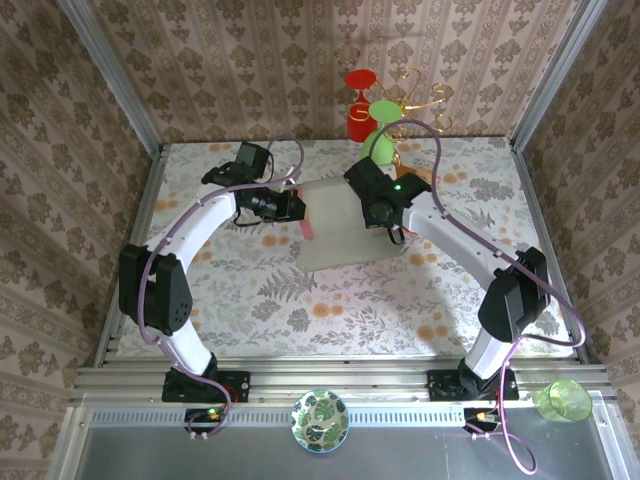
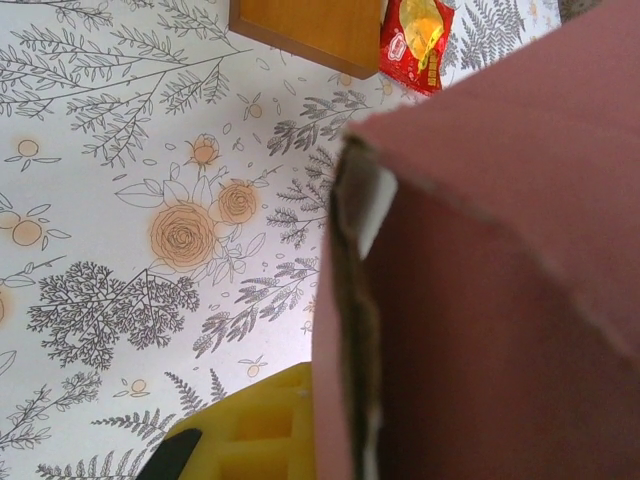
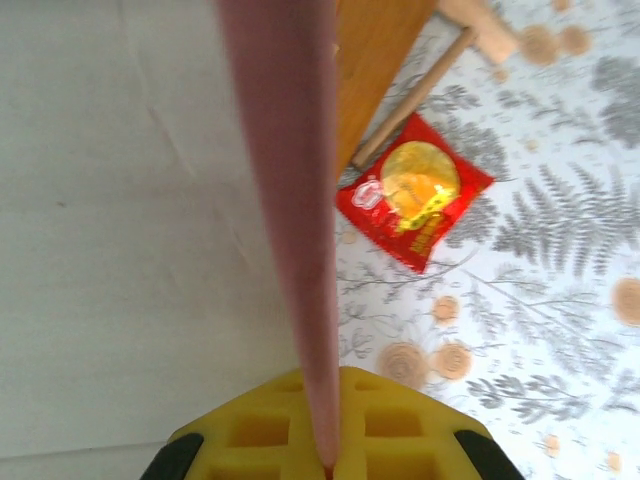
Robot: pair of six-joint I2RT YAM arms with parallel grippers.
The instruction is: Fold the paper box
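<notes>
1. Left gripper point(image 1: 290, 207) is at the box's left wall, left of the table point(image 1: 250, 290) centre. The left wrist view shows one yellow finger pad point(image 2: 250, 435) just beside the pink wall. The second pad is hidden, but the jaws are clamped on the wall.
2. Paper box point(image 1: 345, 238) is held in the air above mid-table, a bit nearer the far edge, between the two grippers. White inner floor faces up, pink side faces out.
3. Progress: partly formed. Left and right walls are raised. The left wrist view shows a corner with a white tab tucked behind the pink panel, though it looks loose, not seated. Probably left to do: seat that corner, raise and lock the remaining walls. The near and far sides are hard to read from above.
4. Right gripper point(image 3: 325, 455) is clenched on the box's right wall — the pink edge runs straight down between its yellow pads.
5. Right of the box, toward the table's far-right corner, are the brown board point(image 2: 310, 30) and the red-yellow packet point(image 3: 415, 190). Both lie flat, the packet just beside the board.
6. Count: one paper box, one board, one packet, two grippers — both at the box.
</notes>
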